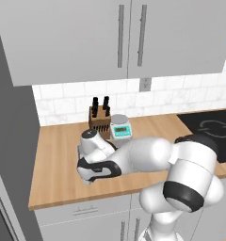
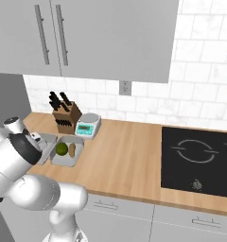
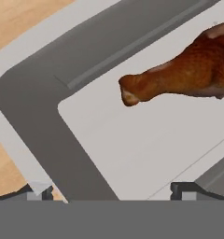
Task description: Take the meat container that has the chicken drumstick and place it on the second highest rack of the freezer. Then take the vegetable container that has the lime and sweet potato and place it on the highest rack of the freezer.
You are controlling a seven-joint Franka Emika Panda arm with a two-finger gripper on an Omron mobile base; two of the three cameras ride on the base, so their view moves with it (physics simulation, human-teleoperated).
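Meat container (image 3: 44, 107) with the chicken drumstick (image 3: 184, 72) sits on the tabletop (image 2: 129, 156), beside the tray holding the lime (image 2: 62, 149). The claw (image 3: 116, 190) is spread apart, its tips astride the container's rim, not yet closed. First step, I judge: next, close and lift.

Light wooden countertop (image 2: 129, 151) carries a brown wooden knife block (image 2: 68, 116) with black handles; a small teal-faced digital scale (image 2: 88, 125) sits just beside it. Black induction hob (image 2: 198, 160) is inset farther right.
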